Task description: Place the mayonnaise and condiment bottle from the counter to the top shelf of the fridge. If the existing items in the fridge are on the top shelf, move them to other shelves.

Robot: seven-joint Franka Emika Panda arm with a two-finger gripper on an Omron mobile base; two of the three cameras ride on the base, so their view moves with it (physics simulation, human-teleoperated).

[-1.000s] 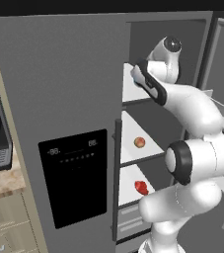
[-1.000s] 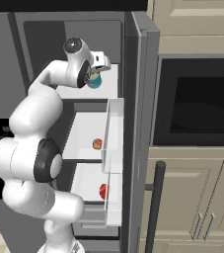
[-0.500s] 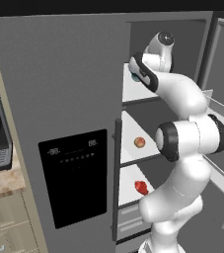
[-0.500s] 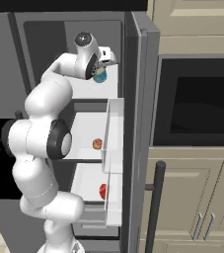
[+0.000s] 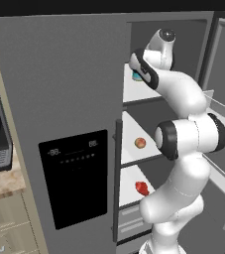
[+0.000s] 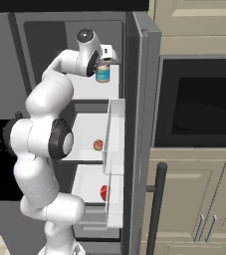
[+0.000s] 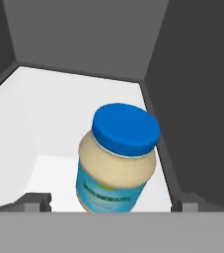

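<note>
Compared with a second ago, the arm has barely moved in the open fridge (image 6: 139, 60), the gripper (image 6: 104, 61) was already over the top shelf (image 6: 87, 89), and the mayonnaise jar (image 6: 103, 72) that was held there now stands on that shelf. In the hand view the fingertips (image 7: 34, 201) stand wide apart at either side of the mayonnaise jar (image 7: 117, 158), with a clear gap between each tip and the glass, so the jaws are open and hold nothing. The right base view shows the jar's body, upright below the gripper and close to the inner side wall; the left base view lets only a sliver of the jar (image 5: 137, 76) peek out behind the wrist, yet it shows the dark dispenser panel (image 5: 74, 177) on the closed door, which the right base view shows only in part. Both base views show a peach-coloured fruit (image 6: 98, 145) on the middle shelf and a red item (image 6: 104, 192) on the lower one. The hand view alone gives the blue lid (image 7: 126, 128) from above. The jar's long axis runs vertically, lid up, with its teal label facing outward.
</note>
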